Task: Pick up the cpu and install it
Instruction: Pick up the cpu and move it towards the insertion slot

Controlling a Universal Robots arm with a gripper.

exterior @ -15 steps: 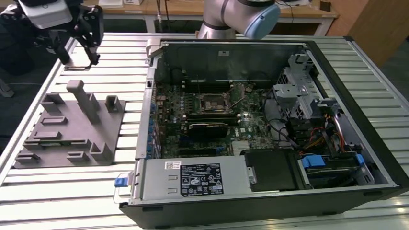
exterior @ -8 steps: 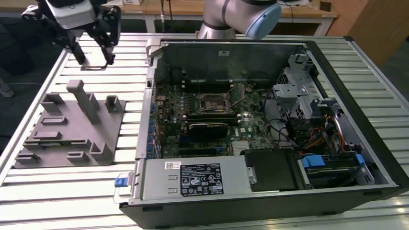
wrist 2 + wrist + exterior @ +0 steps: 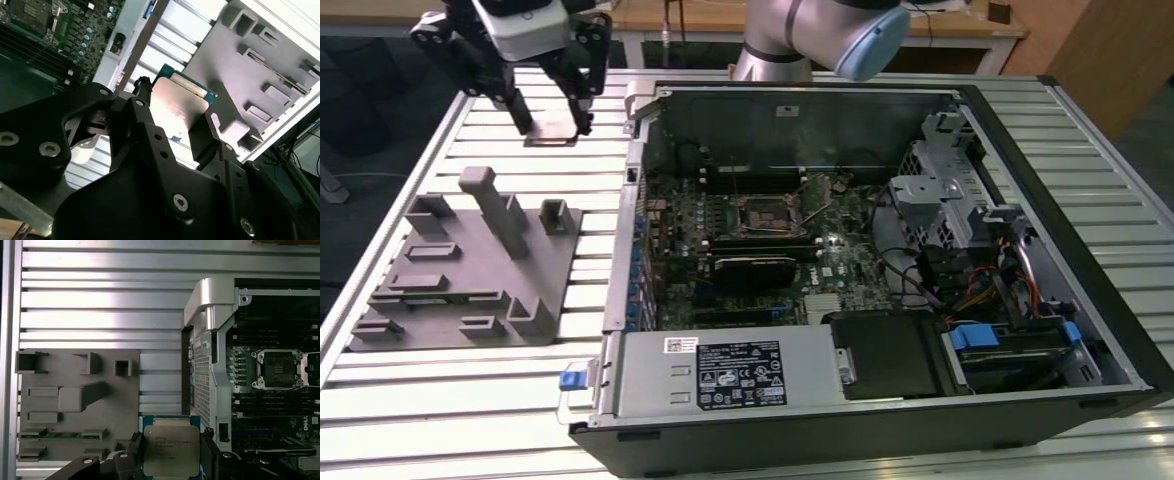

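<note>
Claw clenched on the cpu, one finger per opposite edge.

Exterior view: cpu hangs over the table, off the case on the exterior view's left, beyond the jig. Socket is well apart, inside the case.

First wrist view: straight-down look. Cpu's silver lid faces the cam w/ socket alongside, an alignment the exterior view doesn't give me.

Second wrist view: fingers flank the green rim, confirming edge contact.

I'd judge it light, stiff, slick-lidded, fragile underneath. Edges only, mild squeeze.
</note>
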